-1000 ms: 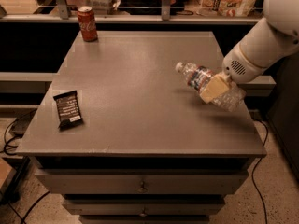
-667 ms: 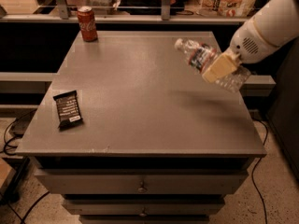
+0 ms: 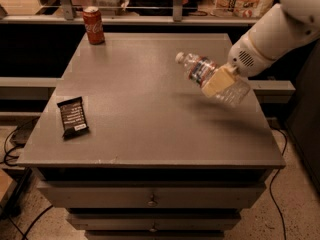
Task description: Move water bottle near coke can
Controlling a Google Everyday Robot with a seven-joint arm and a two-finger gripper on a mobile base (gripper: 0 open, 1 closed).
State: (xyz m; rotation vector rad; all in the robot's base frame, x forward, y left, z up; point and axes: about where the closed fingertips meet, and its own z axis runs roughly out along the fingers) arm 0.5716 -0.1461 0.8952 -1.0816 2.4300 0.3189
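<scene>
The water bottle (image 3: pixel 200 70) is a clear crinkled plastic bottle with a white cap pointing left. It hangs tilted in the air over the right part of the grey table (image 3: pixel 145 114). My gripper (image 3: pixel 218 81), with pale yellow fingers, is shut on the bottle's body. The white arm reaches in from the upper right. The coke can (image 3: pixel 93 25) stands upright at the table's far left corner, well away from the bottle.
A flat dark snack wrapper (image 3: pixel 73 117) lies near the table's left front. The table has drawers below its front edge. A rail and cluttered shelves run behind the table. Cables lie on the floor at left.
My gripper lifted the bottle off the table, then carried it a little left and lower. The can and the wrapper have not moved.
</scene>
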